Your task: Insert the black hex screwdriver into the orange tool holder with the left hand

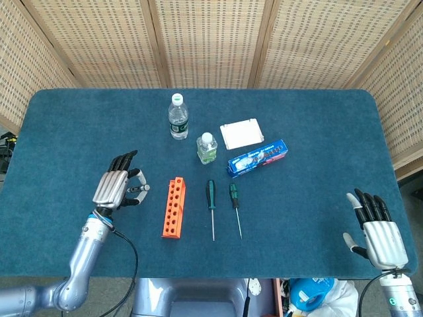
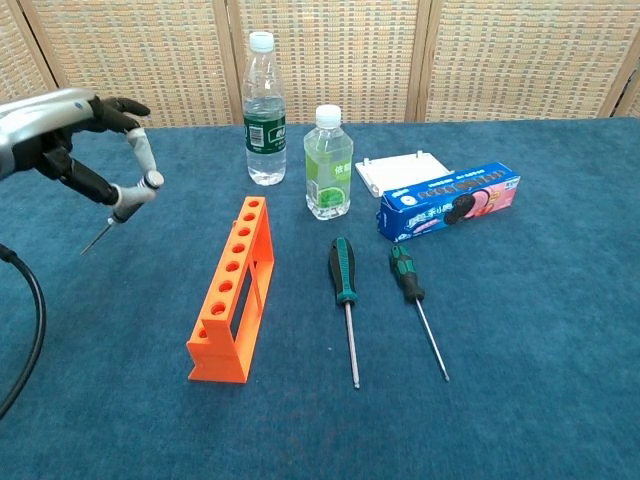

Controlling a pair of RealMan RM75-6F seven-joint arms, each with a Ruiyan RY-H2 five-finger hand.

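Observation:
The orange tool holder (image 1: 173, 207) (image 2: 235, 290) lies lengthwise on the blue table, its row of holes facing up. My left hand (image 1: 117, 187) (image 2: 70, 130) is raised above the table, to the left of the holder and apart from it. It pinches the black hex screwdriver (image 2: 90, 182), whose thin shaft points down and to the left. In the head view the tool's handle shows between finger and thumb. My right hand (image 1: 377, 231) is held above the table's near right corner, holding nothing, fingers apart.
Two green-handled screwdrivers (image 1: 211, 198) (image 1: 233, 198) lie right of the holder. Behind them stand a tall water bottle (image 2: 264, 110) and a short bottle (image 2: 328, 162), with a blue cookie box (image 2: 450, 200) and a white box (image 2: 400, 170) further right.

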